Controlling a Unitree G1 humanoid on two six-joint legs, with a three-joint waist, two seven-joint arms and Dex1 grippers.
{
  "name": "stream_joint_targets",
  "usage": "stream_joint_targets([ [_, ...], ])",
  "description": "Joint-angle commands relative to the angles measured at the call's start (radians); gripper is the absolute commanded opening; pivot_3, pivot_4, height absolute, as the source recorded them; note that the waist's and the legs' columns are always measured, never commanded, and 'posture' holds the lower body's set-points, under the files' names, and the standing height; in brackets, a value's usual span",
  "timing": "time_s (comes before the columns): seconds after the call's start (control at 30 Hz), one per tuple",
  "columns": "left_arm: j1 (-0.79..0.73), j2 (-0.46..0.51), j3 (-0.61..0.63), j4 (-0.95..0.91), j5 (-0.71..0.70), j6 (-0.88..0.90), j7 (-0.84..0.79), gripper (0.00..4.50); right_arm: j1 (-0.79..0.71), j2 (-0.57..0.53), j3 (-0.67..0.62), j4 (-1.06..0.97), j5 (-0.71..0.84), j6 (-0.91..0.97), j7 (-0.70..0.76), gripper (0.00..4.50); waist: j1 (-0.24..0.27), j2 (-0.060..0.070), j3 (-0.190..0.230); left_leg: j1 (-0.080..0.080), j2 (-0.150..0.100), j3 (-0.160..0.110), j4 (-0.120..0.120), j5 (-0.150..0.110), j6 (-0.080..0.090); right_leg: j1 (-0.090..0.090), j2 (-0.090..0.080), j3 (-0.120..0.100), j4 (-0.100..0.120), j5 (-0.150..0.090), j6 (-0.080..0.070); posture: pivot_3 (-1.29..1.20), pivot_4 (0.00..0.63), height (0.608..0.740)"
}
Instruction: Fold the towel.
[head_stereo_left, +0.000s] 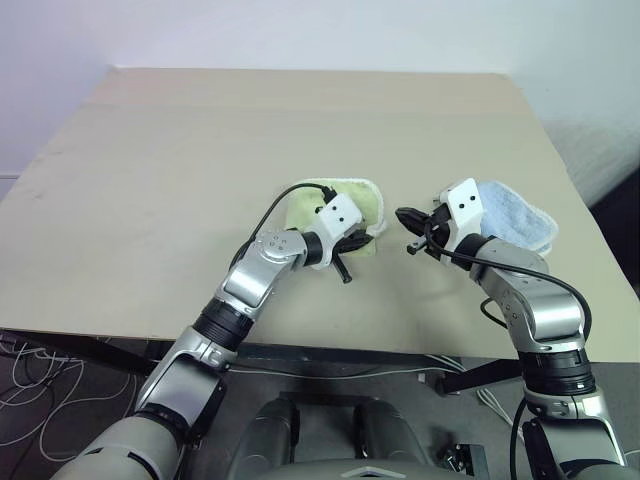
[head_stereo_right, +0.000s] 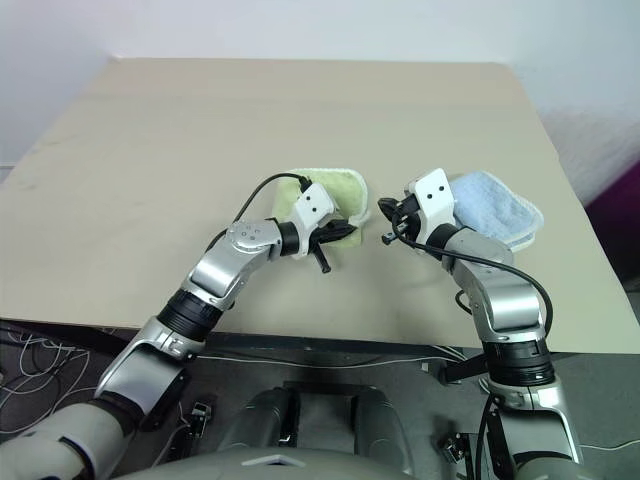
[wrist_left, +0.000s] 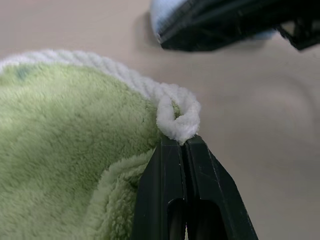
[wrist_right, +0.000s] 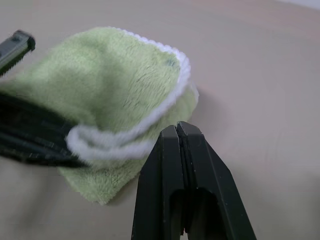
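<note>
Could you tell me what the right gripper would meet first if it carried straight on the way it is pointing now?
Probably the towel. The shut right gripper points across a short gap of bare table at the towel's white-trimmed edge, where the left gripper pinches it. Depth is unclear, so it might pass just above the trim.

A robotics lab or test room, by the look of it: a plain beige tabletop stands against a bare white wall, with loose cables trailing on the grey floor beneath its front edge.
</note>
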Motion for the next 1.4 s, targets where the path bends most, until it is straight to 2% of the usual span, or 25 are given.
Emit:
stream_joint_targets([
  [0.03, 0.001, -0.006, 0.02, -0.034, 0.011, 0.001, -0.01, 0.65, -0.027, 0.002, -0.016, -0.049, 0.009, -0.002, -0.008, 0.0, 0.002, 0.0, 0.0, 0.0, 0.0, 0.0, 0.0, 0.0, 0.0, 0.0, 0.0, 0.0, 0.0, 0.0, 0.0, 0.0, 0.15, 0.74],
  [0.27, 0.019, -0.029, 0.119, -0.11, -0.068, 0.047, -0.024, 2.97, -0.03, 0.006, -0.002, -0.055, 0.006, -0.001, -0.008, 0.0, 0.001, 0.0, 0.0, 0.0, 0.0, 0.0, 0.0, 0.0, 0.0, 0.0, 0.0, 0.0, 0.0, 0.0, 0.0, 0.0, 0.15, 0.74],
  [0.4, 0.087, 0.005, 0.178, -0.252, -0.145, 0.112, -0.051, 4.33, -0.043, 0.008, -0.006, -0.061, 0.007, 0.002, -0.02, 0.0, -0.003, 0.0, 0.0, 0.0, 0.0, 0.0, 0.0, 0.0, 0.0, 0.0, 0.0, 0.0, 0.0, 0.0, 0.0, 0.0, 0.15, 0.74],
  [0.43, 0.106, 0.014, 0.199, -0.287, -0.165, 0.121, -0.053, 4.49, -0.047, 0.008, -0.008, -0.065, 0.01, 0.006, -0.022, 0.0, -0.003, 0.0, 0.0, 0.0, 0.001, 0.0, 0.0, 0.0, 0.0, 0.0, 0.0, 0.0, 0.0, 0.0, 0.0, 0.0, 0.15, 0.74],
  [0.5, 0.145, 0.033, 0.261, -0.338, -0.195, 0.128, -0.033, 4.49, -0.051, 0.013, -0.014, -0.075, 0.023, 0.015, -0.023, 0.0, -0.003, 0.0, 0.0, 0.0, 0.001, 0.0, 0.0, 0.0, 0.0, 0.0, 0.0, 0.0, 0.0, 0.0, 0.0, 0.0, 0.15, 0.74],
  [0.6, 0.166, 0.052, 0.326, -0.346, -0.188, 0.114, 0.022, 3.63, -0.059, 0.02, -0.009, -0.082, 0.029, 0.024, -0.024, 0.0, 0.001, 0.0, 0.0, 0.0, 0.001, 0.0, 0.001, 0.0, 0.0, 0.0, 0.0, 0.0, 0.0, 0.0, 0.0, 0.0, 0.15, 0.74],
  [0.73, 0.143, 0.058, 0.409, -0.274, -0.14, 0.026, 0.128, 2.27, -0.102, 0.062, 0.04, -0.063, 0.026, 0.013, -0.018, 0.0, 0.001, 0.0, 0.0, 0.0, 0.0, 0.0, 0.001, 0.0, 0.0, 0.0, 0.0, 0.0, 0.0, 0.0, 0.0, 0.0, 0.15, 0.74],
  [0.93, 0.063, 0.044, 0.312, -0.058, -0.058, -0.043, 0.083, 0.27, -0.174, 0.149, 0.147, 0.112, -0.042, -0.071, 0.001, 0.0, 0.003, 0.0, 0.0, 0.0, 0.0, 0.0, 0.001, 0.0, 0.0, 0.0, 0.0, -0.001, 0.0, 0.0, 0.0, 0.0, 0.15, 0.74],
  [1.13, 0.035, 0.028, 0.19, 0.177, 0.081, -0.134, 0.078, 0.27, -0.169, 0.2, 0.185, 0.321, -0.097, -0.125, 0.001, 0.0, 0.0, 0.0, 0.0, 0.0, -0.001, 0.0, 0.001, 0.0, 0.0, 0.0, 0.0, -0.001, 0.0, 0.0, 0.0, 0.0, 0.15, 0.74],
  [1.3, 0.05, 0.028, 0.209, 0.209, 0.09, -0.163, 0.077, 0.27, -0.133, 0.204, 0.186, 0.329, -0.113, -0.139, 0.009, 0.0, -0.002, 0.001, -0.001, 0.001, 0.0, 0.0, 0.001, 0.0, 0.0, 0.0, 0.0, -0.001, 0.001, 0.0, 0.0, 0.0, 0.15, 0.74],
  [1.4, 0.06, 0.013, 0.263, 0.156, 0.029, -0.165, 0.068, 0.27, -0.117, 0.203, 0.178, 0.282, -0.106, -0.151, 0.018, 0.0, -0.002, 0.001, -0.001, 0.001, 0.0, 0.0, 0.001, 0.0, 0.0, 0.0, 0.0, -0.001, 0.001, 0.0, 0.0, 0.0, 0.15, 0.74],
])
